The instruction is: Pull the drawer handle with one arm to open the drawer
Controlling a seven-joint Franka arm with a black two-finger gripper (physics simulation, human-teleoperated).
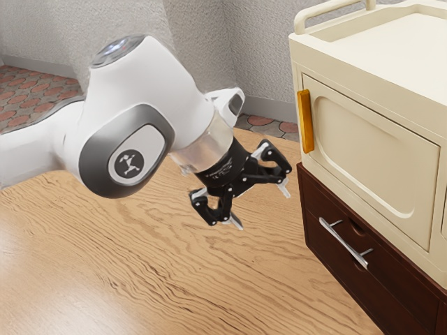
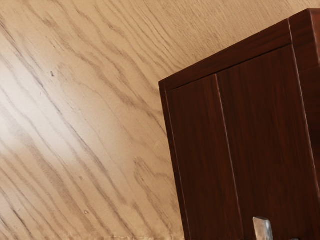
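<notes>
My gripper (image 1: 260, 206): wide open, holding nothing, above worktop (image 1: 181, 272) | handle (image 1: 343, 243): on shut drawer (image 1: 314, 222), apart from me, toward exterior view's right | cream cabinet (image 1: 370, 150): directly above drawer, orange handle (image 1: 305, 121) on its door

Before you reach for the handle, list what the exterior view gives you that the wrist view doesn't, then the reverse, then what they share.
From the exterior view: my open gripper, the white arm, the cream cabinet with its orange handle, the grey wall and the tiled floor.

From the wrist view: a small dark knot in the wood grain.

Shared: the wood-grained surface, the dark brown drawer unit and its metal handle, of which the wrist view seems to catch one end.
</notes>
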